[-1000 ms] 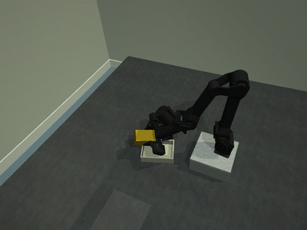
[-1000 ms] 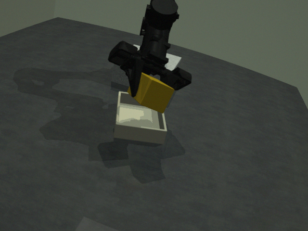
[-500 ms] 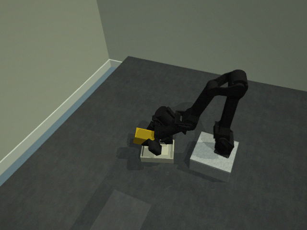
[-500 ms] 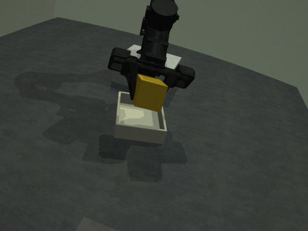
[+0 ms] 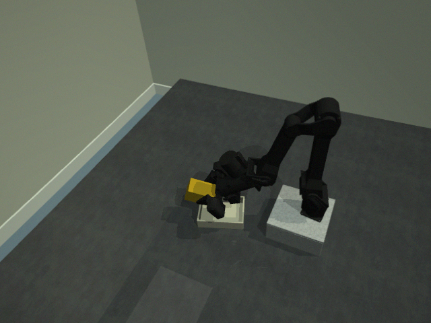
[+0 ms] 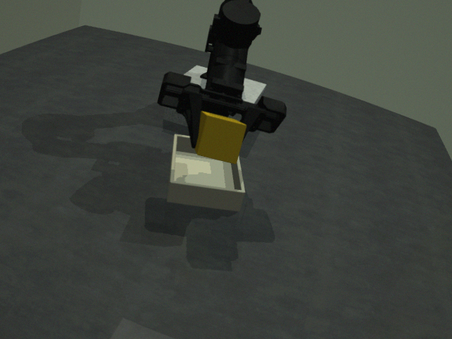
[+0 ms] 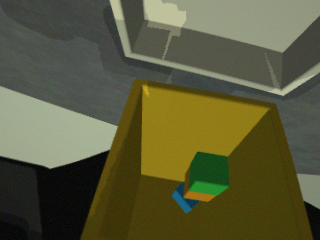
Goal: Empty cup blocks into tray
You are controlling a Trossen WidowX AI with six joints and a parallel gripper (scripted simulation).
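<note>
Above the tray (image 5: 220, 225) (image 6: 205, 197) (image 7: 200, 74), our end effector (image 5: 209, 200) (image 6: 219, 136) grips the cup (image 5: 200, 190) (image 6: 221, 138) (image 7: 200, 117), and tipping off-center could spill blocks past the rim.

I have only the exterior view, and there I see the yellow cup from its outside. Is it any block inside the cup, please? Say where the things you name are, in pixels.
Observer: Yes, the wrist view shows three blocks in the cup (image 5: 200, 188) (image 6: 220, 138) (image 7: 195, 115): a green block (image 7: 210, 167), an orange block (image 7: 201, 196) and a blue block (image 7: 182, 201).

Operator: Thank you. For me also the foot of the arm is hidden. On what does it stand?

Observer: The top view shows the arm's foot (image 5: 313, 208) on the pale pedestal (image 5: 283, 191).
</note>
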